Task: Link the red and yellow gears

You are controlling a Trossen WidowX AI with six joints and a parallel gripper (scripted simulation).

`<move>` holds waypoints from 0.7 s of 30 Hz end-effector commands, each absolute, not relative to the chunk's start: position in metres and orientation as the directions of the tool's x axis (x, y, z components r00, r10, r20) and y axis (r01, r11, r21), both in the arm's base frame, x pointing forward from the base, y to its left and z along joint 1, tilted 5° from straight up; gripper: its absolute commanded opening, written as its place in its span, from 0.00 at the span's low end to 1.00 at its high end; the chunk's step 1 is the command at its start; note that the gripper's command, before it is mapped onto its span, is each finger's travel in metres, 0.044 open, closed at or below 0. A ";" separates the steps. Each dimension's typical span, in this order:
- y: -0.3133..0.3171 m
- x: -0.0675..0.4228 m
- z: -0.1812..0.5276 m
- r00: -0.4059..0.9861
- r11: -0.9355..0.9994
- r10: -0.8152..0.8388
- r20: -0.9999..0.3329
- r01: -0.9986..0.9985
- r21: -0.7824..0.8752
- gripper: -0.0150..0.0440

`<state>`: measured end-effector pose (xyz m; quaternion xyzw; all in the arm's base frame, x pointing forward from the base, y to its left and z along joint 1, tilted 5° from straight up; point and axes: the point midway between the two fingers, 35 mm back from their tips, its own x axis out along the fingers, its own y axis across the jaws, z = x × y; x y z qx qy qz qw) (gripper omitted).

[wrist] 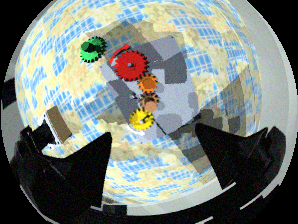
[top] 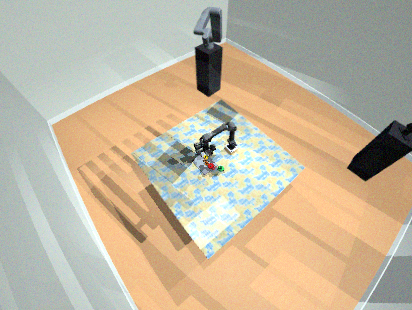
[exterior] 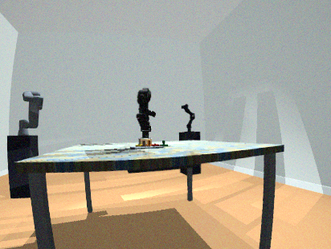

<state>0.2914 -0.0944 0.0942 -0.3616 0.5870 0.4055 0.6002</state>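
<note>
End effector (top: 204, 149) (exterior: 145, 136) (wrist: 154, 132) wide and holding nothing, I judge to free the brown gear (wrist: 150, 103). That and the orange gear (wrist: 148, 83) sit between red (wrist: 131, 65) and yellow (wrist: 141, 120), presumably because two idlers reverse yellow; green (top: 221, 169) (exterior: 164, 143) (wrist: 93, 49) stands off the board (wrist: 176, 95).

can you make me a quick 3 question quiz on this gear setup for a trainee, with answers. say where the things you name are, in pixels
1. Multiple choice: in the wrist view, which gear lies off the grey board (wrist: 177, 95)?
a) red
b) green
c) yellow
2. True or false: the gripper (wrist: 154, 132) is holding the brown gear (wrist: 150, 103).
3. Fill in the blank: in the wrist view, the row between the red gear (wrist: 131, 65) and the yellow gear (wrist: 141, 120) holds the brown gear and the ____ gear.

Key:
1. b, the green gear (top: 221, 169) (wrist: 98, 53)
2. False, the gripper is open with nothing between its fingers
3. orange
</note>
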 end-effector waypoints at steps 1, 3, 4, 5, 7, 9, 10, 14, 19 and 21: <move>-0.094 0.291 0.095 -0.019 0.405 0.062 -0.998 -0.913 0.043 1.00; -0.094 0.291 0.095 -0.019 0.405 0.062 -0.998 -0.913 0.043 1.00; -0.094 0.291 0.095 -0.019 0.405 0.062 -0.998 -0.913 0.043 1.00; -0.094 0.291 0.095 -0.019 0.405 0.062 -0.998 -0.913 0.043 1.00; -0.094 0.291 0.095 -0.019 0.405 0.062 -0.998 -0.913 0.043 1.00; -0.094 0.291 0.095 -0.019 0.405 0.062 -0.998 -0.913 0.043 1.00; -0.094 0.291 0.095 -0.019 0.405 0.062 -0.998 -0.913 0.043 1.00; -0.094 0.291 0.095 -0.019 0.405 0.062 -0.998 -0.913 0.043 1.00; -0.044 0.304 0.105 -0.016 0.405 0.060 -0.998 -0.913 0.039 1.00; -0.015 0.308 0.111 -0.015 0.405 0.060 -0.998 -0.913 0.038 1.00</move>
